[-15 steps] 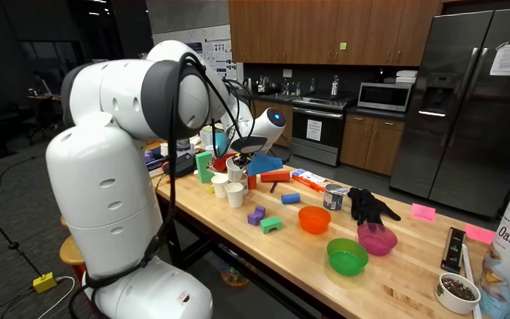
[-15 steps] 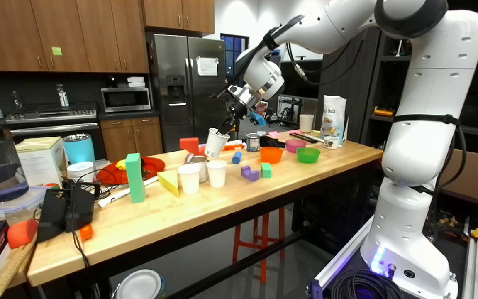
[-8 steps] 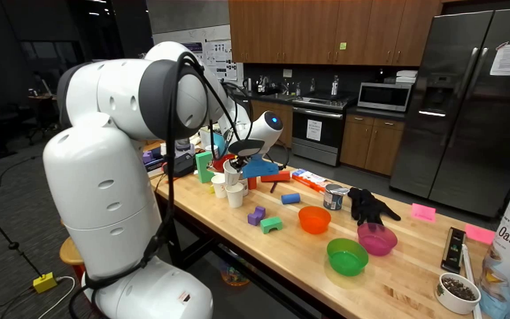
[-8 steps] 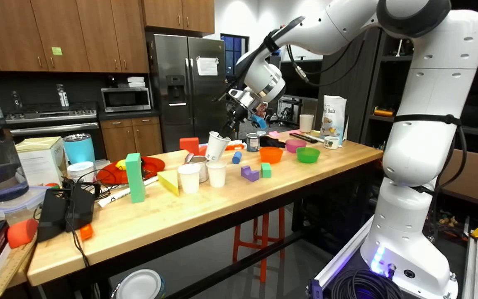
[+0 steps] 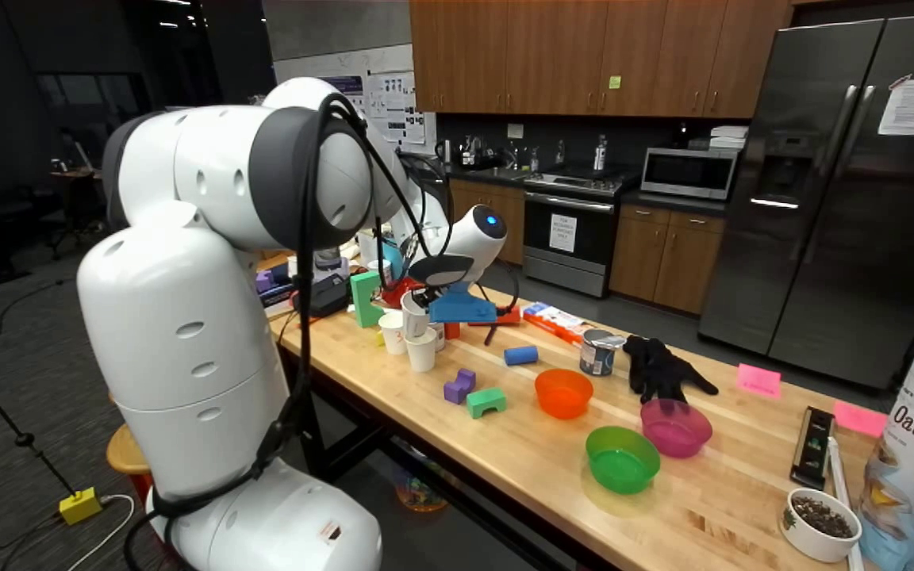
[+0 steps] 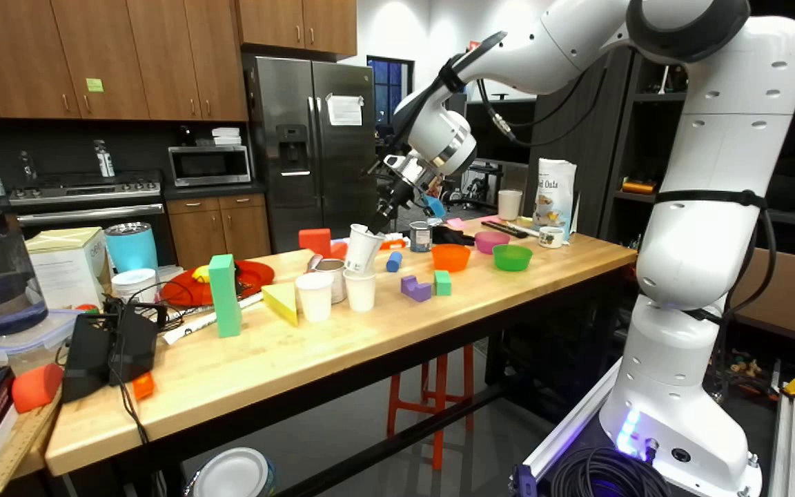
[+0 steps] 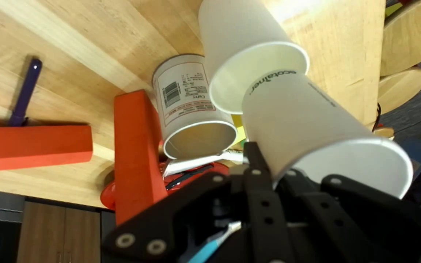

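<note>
Claw [image 6: 372, 226] pinches the rim of a tilted paper cup [image 7: 305, 113], whose base is at the mouth of a standing cup [image 7: 234, 34] on the wooden table [image 7: 97, 40]; whether it rests inside is hard to tell. A can [image 7: 186, 96] and a red block [image 7: 135, 142] stand nearby.

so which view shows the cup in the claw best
The wrist view: the held cup is large there, with its "ecotainer" print legible and its open mouth in sight. Both exterior views show it smaller, its print unreadable, its base at the mouth of a lower cup.
</note>
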